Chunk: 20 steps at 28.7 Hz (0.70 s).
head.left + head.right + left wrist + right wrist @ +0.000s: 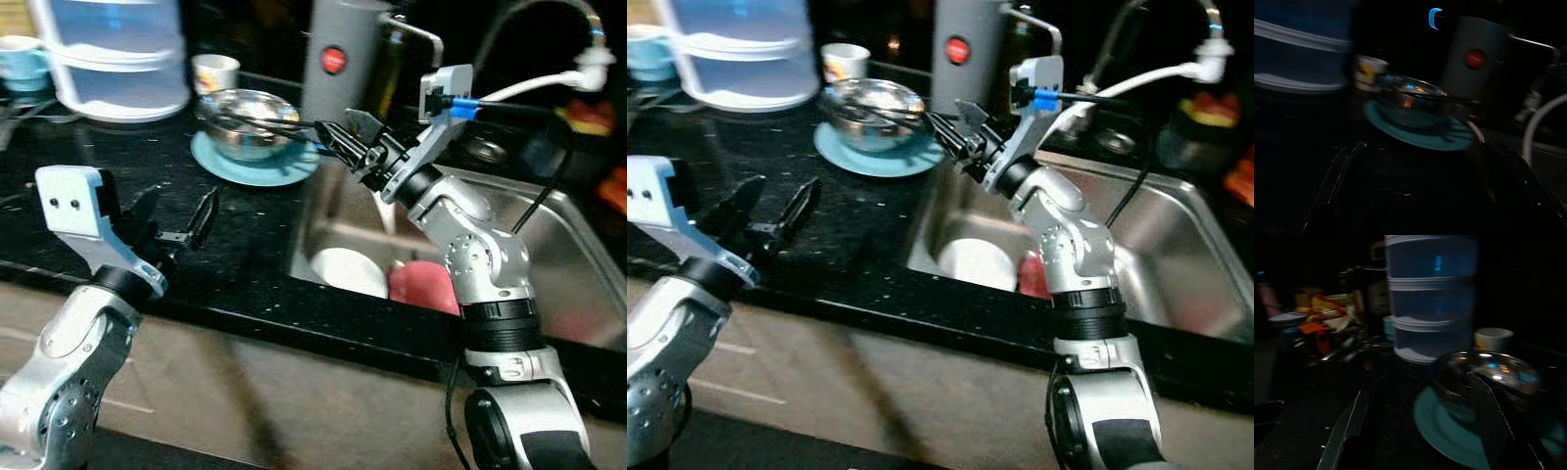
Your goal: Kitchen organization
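Setting: a black stone counter (pixel 147 166) ran beside a steel sink (pixel 568 245), dimly lit, with the robot's two arms reaching over the counter's edge.
Bowl: a shiny metal bowl (pixel 247 122) sat upright, mouth up, on a blue plate (pixel 257 166), on the counter just beside the sink's near corner.
Bowl's axis: round, so it had no real long axis (a thin dark rod-like thing seemed to lie across its rim, pointing toward the sink, but blur left that uncertain).
Right gripper: the right gripper (pixel 338 137) was raised over the sink's corner, its fingers spread apart and holding nothing, the tips just beside the bowl's rim on the sink side.
Left gripper: the left gripper (pixel 176 220) hovered low over bare counter, well apart from the bowl, fingers also parted and empty.
Nearby: a grey canister (pixel 343 59) with a red dot stood behind the bowl; stacked clear containers (pixel 118 54) and a small cup (pixel 216 70) stood farther back; a white dish (pixel 348 269) and something pink (pixel 423 286) lay in the sink.
Risk: a push on the rim instead of a clean pinch would likely slide bowl and plate together, or tip the bowl off the plate.
Second risk: the thin, slick rim might slip from the fingers, dropping the bowl onto the dish below.
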Available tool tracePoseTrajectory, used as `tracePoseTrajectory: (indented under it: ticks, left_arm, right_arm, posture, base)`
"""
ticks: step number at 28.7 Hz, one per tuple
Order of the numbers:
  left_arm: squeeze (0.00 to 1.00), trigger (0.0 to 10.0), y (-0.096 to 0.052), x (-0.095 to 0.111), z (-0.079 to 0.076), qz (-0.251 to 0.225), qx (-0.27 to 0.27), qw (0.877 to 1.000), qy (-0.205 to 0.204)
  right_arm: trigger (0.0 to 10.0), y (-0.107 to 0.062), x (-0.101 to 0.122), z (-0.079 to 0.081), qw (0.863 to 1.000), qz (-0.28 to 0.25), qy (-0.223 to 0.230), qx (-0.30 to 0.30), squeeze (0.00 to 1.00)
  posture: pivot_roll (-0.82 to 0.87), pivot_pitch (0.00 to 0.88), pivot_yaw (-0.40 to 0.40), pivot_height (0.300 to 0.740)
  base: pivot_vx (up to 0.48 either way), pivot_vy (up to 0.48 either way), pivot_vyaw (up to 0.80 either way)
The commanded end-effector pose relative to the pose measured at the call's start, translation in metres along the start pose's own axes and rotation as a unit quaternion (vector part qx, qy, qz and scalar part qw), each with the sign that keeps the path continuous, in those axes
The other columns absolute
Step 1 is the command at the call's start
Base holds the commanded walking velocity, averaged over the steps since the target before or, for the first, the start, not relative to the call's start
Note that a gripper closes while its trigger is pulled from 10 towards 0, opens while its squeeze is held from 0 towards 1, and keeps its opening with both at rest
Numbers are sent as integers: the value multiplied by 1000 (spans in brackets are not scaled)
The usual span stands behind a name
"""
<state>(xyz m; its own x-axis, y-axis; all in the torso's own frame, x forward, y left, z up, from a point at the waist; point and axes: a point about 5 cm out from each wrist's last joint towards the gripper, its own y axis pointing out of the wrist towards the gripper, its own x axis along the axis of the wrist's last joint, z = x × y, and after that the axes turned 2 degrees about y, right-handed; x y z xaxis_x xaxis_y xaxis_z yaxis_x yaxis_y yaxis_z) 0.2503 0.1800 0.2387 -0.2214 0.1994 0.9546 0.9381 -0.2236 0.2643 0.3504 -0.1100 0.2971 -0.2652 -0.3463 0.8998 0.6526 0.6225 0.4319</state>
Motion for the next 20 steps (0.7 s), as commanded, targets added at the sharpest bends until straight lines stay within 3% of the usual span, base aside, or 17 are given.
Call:
tracePoseTrajectory:
  ticks: [1,4,7,11,15,20]
  left_arm:
    - [0,10000,0,-1,1,2,6,1000,8]
    - [0,10000,0,-2,1,1,11,1000,8]
    - [0,10000,0,-2,-1,0,13,1000,7]
    - [0,10000,0,-2,-2,0,9,1000,8]
    - [0,10000,-1,-1,-3,6,-2,1000,22]
    - [0,10000,-4,-2,-2,17,-8,999,36]
  right_arm:
    - [10000,-1,4,0,1000,-11,-11,-1,0]
    - [10000,2,1,3,1000,-5,-24,-1,0]
    - [10000,17,-11,15,991,36,-128,-4,0]
    - [10000,26,-9,22,984,31,-175,-7,0]
    - [10000,36,-10,26,960,48,-274,-1,0]
    - [10000,39,-9,29,949,53,-309,18,0]
  posture:
    - [194,0,-118,740]
    - [194,0,-118,740]
    - [198,0,-124,740]
    - [200,0,-125,740]
    - [205,0,-131,740]
    - [202,0,-134,740]
  base:
    - [0,0,800]
    - [0,0,788]
    - [0,0,146]
    - [0,0,0]
    - [0,0,0]
    - [0,0,0]
